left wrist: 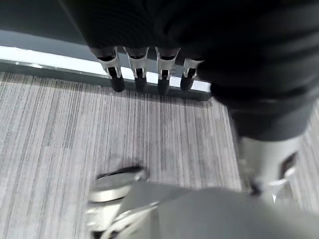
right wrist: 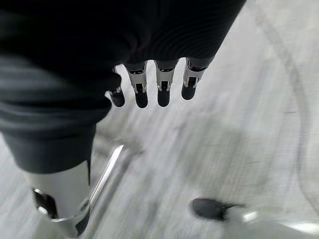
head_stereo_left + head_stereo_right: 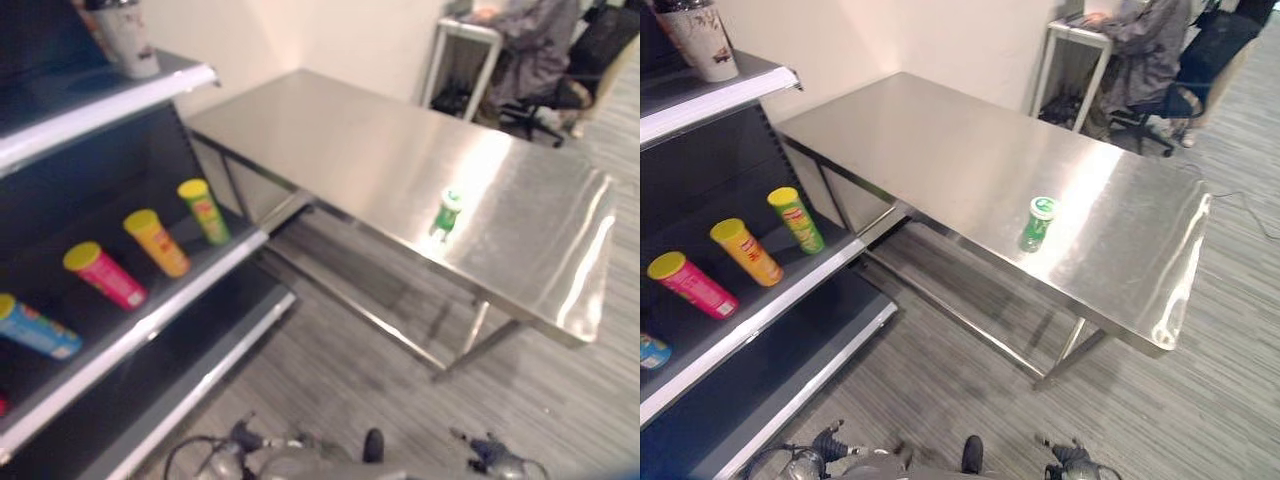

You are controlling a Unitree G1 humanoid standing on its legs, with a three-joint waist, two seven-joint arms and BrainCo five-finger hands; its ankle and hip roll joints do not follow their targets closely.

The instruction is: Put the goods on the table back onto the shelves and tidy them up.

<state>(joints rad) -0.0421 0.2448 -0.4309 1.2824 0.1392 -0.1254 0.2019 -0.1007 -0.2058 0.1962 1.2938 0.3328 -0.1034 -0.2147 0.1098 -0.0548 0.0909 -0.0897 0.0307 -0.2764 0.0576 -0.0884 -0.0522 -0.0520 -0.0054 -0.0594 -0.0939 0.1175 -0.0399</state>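
Steel worktop (image 3: 940, 150) runs from about 11 o'clock to 3 o'clock of the head views. One green can (image 3: 1036, 223) stands upright on it, near the front edge toward the 3 o'clock end, well apart from everything else; its label is too small to make out.

Shelf unit (image 3: 150, 320) stands at 9 o'clock. On its middle shelf four tubes stand upright in a row: green tube (image 3: 204, 210) with a yellow lid, orange tube (image 3: 156, 241), pink tube (image 3: 104, 274), and blue tube (image 3: 35, 330), cut off by the frame edge. The upper shelf carries a white cup (image 3: 127, 38), its top cut off. The lower shelf is dark; contents cannot be made out.

Left robot hand (image 1: 142, 69): fingers straight, side by side, holding nothing, pointing down over the carpet beside the shelf's pale base rail. Right robot hand (image 2: 149, 84): fingers straight, slightly apart, empty, above the floor.

A seated person (image 3: 1150, 50) at 1 o'clock, partly cut off.
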